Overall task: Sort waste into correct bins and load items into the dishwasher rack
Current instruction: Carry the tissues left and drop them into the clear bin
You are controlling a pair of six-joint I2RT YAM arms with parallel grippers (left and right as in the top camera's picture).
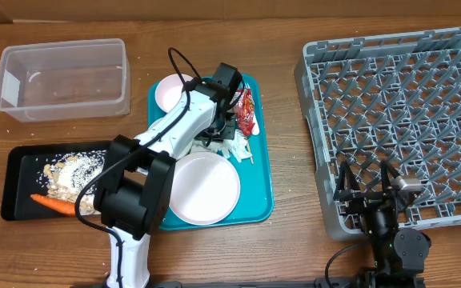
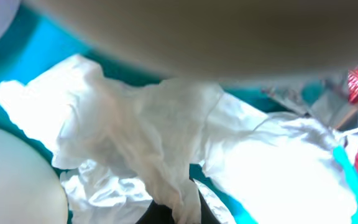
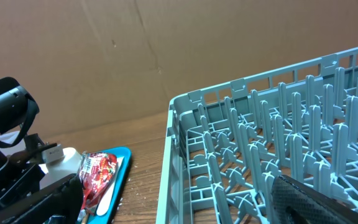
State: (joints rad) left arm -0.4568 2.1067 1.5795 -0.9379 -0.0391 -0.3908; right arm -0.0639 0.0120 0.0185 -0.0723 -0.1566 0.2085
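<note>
Crumpled white paper napkins [image 2: 148, 124] are sitting on the teal tray [image 1: 266, 188], squeezed in between the small white bowl [image 1: 169, 92], the red snack wrapper [image 1: 246, 108] and the round white plate [image 1: 205, 190]. Left pincer [image 1: 224, 130] is down in that pile and clenched on the napkins, with a bunch pulled in between its fingers. Right pincer [image 1: 365, 188] is spread wide, hanging over the near left corner of the grey dishwasher rack [image 1: 406, 96]. Carrot [image 1: 52, 205] and food scraps [image 1: 74, 170] are in the black tray [image 1: 18, 172] on the surface.
</note>
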